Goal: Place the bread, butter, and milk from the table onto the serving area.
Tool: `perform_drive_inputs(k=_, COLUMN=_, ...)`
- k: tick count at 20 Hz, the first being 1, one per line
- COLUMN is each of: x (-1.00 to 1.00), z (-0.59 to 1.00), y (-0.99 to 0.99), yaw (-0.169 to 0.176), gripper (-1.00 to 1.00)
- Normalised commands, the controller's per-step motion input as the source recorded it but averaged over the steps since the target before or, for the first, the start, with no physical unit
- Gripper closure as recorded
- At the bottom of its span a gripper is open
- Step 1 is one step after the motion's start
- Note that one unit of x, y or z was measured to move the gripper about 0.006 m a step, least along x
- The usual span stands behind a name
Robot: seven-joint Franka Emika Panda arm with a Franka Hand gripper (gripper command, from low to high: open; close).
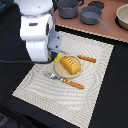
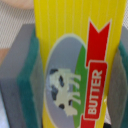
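Note:
The bread (image 1: 71, 64), a golden-orange ridged loaf, lies on the round tan plate (image 1: 61, 71) on the pale striped serving area (image 1: 95, 90). My gripper (image 1: 56, 56) hangs just above the plate's edge toward the exterior view's left, and is shut on the butter (image 1: 57, 58), of which only a yellow corner shows there. In the wrist view the butter (image 2: 80, 65) fills the frame, yellow with a red-and-white label and a cow picture, clamped between the grey-and-green pads (image 2: 27, 85). The milk is out of view.
A wooden-handled fork lies in front of the plate, a knife (image 1: 87, 59) behind it. A pinkish-brown board (image 1: 107, 30) with grey pots (image 1: 93, 15) stands at the back. The black table (image 1: 112, 100) surrounds the mat.

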Motion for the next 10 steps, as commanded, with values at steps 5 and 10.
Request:
perform_drive_inputs(k=5, x=0.79, z=0.08, y=-0.62, yaw=-0.029, gripper=1.00)
perform_drive_inputs(k=10, x=0.73, z=-0.03, y=-0.67, yaw=-0.040, gripper=1.00)
